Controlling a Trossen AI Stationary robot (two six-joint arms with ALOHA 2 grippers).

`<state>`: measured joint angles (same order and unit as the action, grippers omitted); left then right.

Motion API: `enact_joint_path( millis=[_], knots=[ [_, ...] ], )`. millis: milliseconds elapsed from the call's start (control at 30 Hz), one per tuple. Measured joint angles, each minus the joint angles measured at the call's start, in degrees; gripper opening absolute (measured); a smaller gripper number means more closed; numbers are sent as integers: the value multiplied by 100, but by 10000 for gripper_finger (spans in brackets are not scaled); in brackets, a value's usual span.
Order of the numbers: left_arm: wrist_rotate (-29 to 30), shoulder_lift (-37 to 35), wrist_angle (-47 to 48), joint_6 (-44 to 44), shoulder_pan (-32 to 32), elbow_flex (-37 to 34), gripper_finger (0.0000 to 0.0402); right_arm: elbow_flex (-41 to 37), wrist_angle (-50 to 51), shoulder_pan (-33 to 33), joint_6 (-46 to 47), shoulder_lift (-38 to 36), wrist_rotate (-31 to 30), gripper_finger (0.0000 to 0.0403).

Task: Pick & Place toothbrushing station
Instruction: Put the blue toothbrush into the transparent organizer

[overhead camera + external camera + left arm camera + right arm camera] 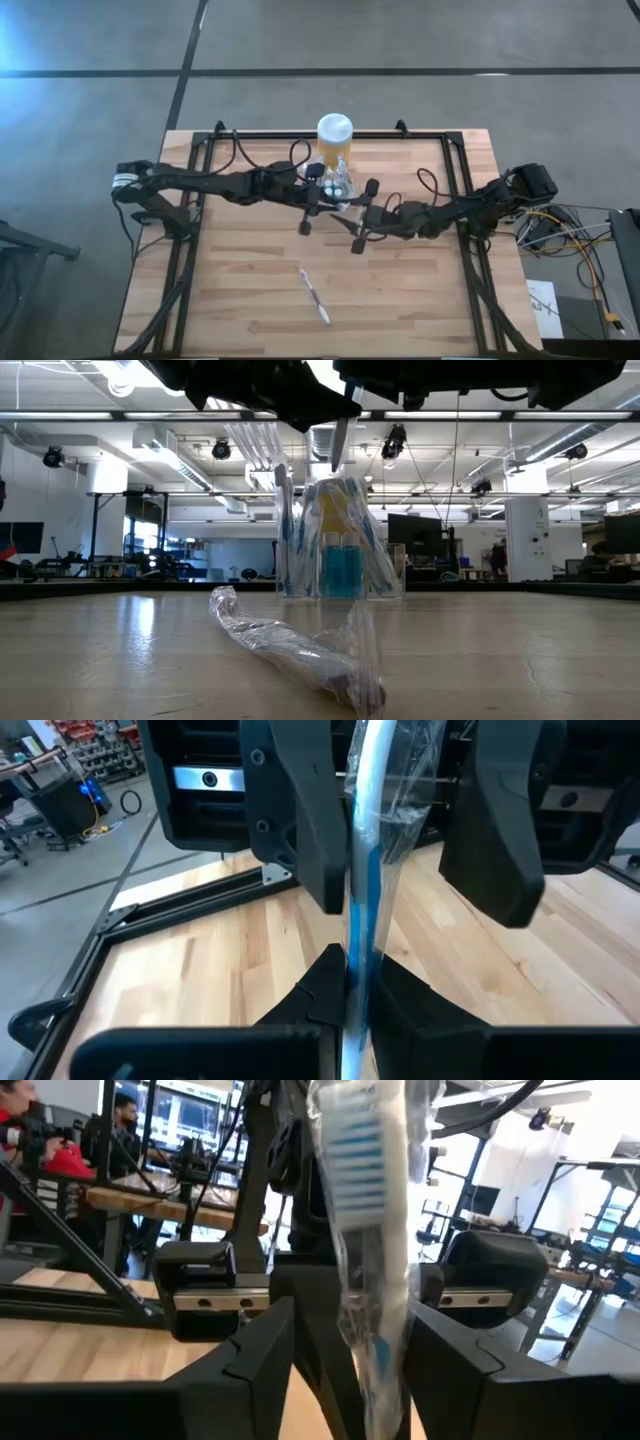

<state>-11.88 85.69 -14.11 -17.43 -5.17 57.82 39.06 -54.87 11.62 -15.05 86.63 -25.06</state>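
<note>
Bright ceiling lights [70, 372] in the room behind wash the low view from above, and their glare sheens the tabletop [150, 630] toward its far edge. Seen from overhead, the light is even and the arms' shadows faint. In the right wrist view the wrapped toothbrush [375, 1210] close to the lens is blurred.

Station [338, 182] partly under grippers, blurry

Clear toothbrushing station [341, 186], yellow jar [333, 152] with white lid [335, 127], blue-and-white toothbrush [364, 910]
</note>
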Motion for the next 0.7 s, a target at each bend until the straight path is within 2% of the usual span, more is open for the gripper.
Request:
enact_joint_path(
  millis=[133,367,467,700],
  knots=[
    [-2,0,55,-7,0,0,26,21,72,-5,7,0,-18,128],
    [-26,0,118,-54,3,0,26,21,128,-11,5,0,-39,24],
    [-24,0,154,-61,4,0,31,21,144,-9,25,0,-31,21],
    [0,0,217,-25,0,0,108,18,226,0,2,0,8,20]
  ],
)
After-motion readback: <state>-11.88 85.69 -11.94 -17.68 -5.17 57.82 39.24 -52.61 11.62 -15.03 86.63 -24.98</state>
